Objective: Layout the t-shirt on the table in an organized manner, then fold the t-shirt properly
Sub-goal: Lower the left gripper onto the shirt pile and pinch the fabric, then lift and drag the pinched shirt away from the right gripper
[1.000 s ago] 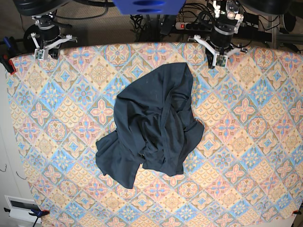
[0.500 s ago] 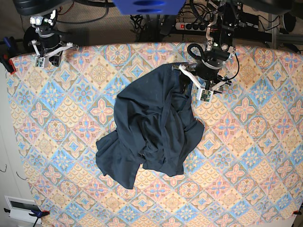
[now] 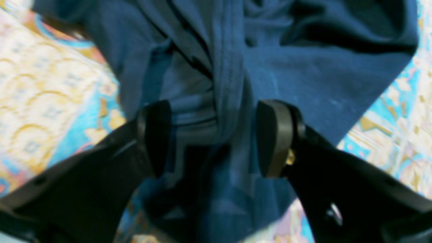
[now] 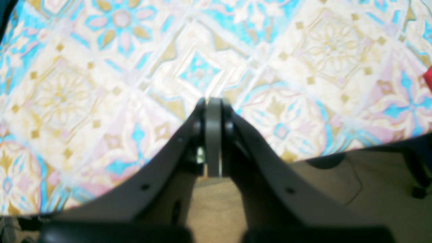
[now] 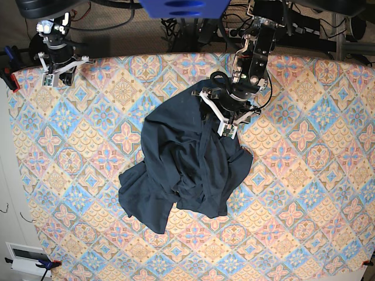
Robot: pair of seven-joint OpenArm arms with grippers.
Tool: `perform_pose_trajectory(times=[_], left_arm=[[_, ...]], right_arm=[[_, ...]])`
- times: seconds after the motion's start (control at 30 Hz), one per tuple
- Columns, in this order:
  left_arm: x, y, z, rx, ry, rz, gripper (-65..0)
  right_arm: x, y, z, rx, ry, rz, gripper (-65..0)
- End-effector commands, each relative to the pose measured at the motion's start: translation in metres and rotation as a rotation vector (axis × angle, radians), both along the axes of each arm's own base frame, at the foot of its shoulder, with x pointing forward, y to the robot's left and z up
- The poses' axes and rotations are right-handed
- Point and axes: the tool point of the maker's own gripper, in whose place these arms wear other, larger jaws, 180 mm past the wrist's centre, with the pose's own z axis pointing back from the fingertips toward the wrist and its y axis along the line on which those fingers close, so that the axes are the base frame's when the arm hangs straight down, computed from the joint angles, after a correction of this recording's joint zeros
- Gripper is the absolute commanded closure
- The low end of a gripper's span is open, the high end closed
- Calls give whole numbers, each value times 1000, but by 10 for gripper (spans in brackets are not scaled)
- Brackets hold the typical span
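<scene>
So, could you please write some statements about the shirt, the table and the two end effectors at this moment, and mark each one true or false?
1. The t-shirt lies crumpled in a heap on the table. True.
2. The left end effector is shut on the shirt. False: its jaws stand open, with a fold of fabric between them, not yet pinched.
3. The right end effector is shut and holds nothing. True.
4. The right end effector is over the shirt. False: it is at the table's far corner, apart from the shirt.
5. The shirt is already folded neatly. False: it is bunched and twisted.
</scene>
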Motion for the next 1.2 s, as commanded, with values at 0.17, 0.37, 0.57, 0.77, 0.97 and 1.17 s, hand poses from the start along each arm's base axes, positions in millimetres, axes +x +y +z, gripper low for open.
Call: perform_pose_trajectory(times=[0.17,0.37,0.57,0.77,0.97,1.17], left_arm=[[18,-11,2,-34,-17,8,-306],[23,5,5,-27,-31,48,0],[24,71,55,-45,-161,198,0],[5,164,77,-69,-196,394,0],[-28,284,112,-66,-276,677,0],[-73,374,162,5,-404,896,0]], right_arm=[[5,-1,9,-11,-33,9,0],[6,-1,10,-11,-36,9,0],[16,4,12,0,-60,19,0],[37,40,9,62,-63,98,-2],[56,77,3,123,-9,182,-2],[74,100,8,150,-16,240,-3]])
